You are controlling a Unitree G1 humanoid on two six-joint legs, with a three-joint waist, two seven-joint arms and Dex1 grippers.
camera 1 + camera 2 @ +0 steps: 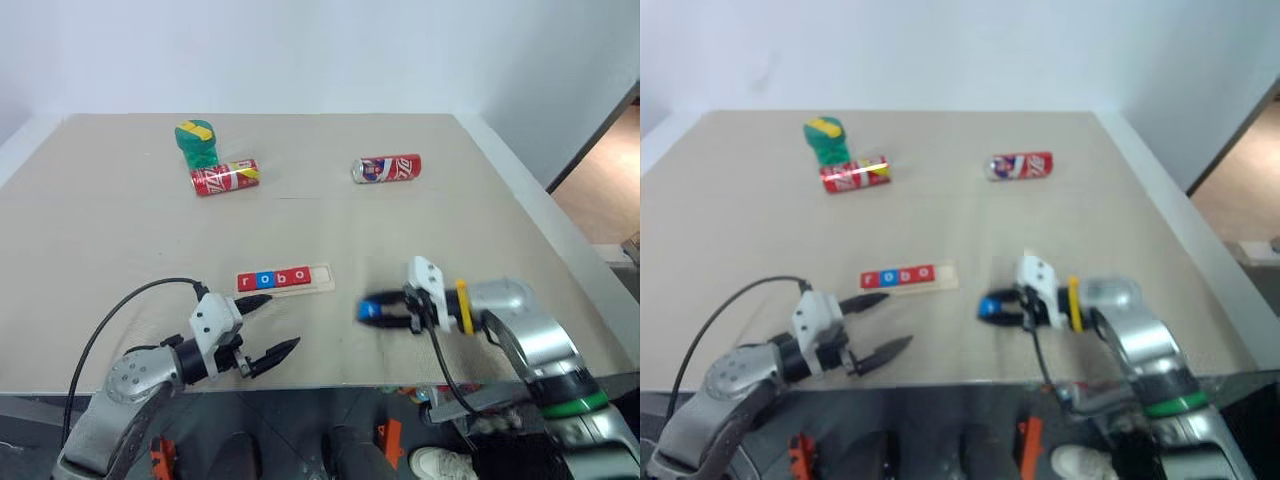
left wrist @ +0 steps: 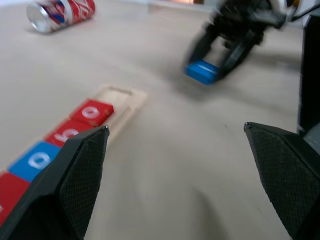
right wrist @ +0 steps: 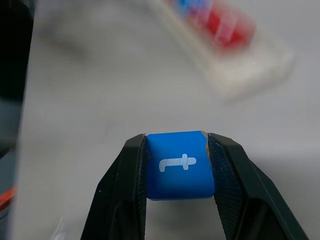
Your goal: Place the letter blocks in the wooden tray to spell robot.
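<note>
While the right tool (image 1: 372,312) pinches the blue t block (image 3: 179,165) by two side edges above the tabletop (image 1: 330,220), it looks small, hard and light, maybe slippery. The wooden tray (image 1: 322,276), near it, has one free slot. The left tool (image 1: 272,326) gapes wide, holding nothing.

Readable text, all white lowercase letters on tiles:

- Wooden tray (image 1: 322,281), near centre of table: four letter blocks (image 1: 273,279) seated in a row, reading left to right r, o, b, o. Colours run red, blue, red, red. Right-end slot bare.
- Blue block (image 3: 180,165) pinched between the right gripper (image 1: 372,312) fingers, right of the tray: single letter t, seen sideways in the right wrist view.
- Two red cans (image 1: 225,177) (image 1: 386,168), far side: label print too small to read.
</note>
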